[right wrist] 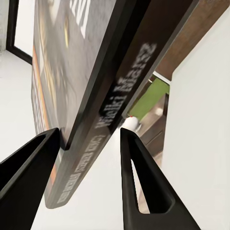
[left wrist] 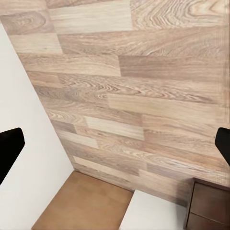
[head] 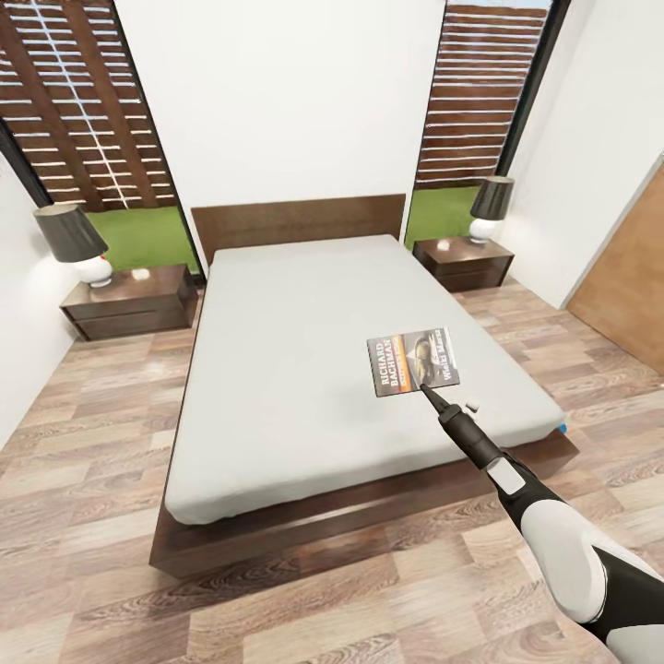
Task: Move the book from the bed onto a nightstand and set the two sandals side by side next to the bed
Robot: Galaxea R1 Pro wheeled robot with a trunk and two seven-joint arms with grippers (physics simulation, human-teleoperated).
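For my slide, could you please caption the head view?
Right gripper holds the book above the bed, a nightstand on either side.

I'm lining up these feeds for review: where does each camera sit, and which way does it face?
Head view: high, facing down over the bed; right arm reaches in, right gripper at the book.
Left wrist view: faces the plank floor; fingertips show at the edges.
Right wrist view: along fingers straddling the book's spine.
Head and right wrist share the book.
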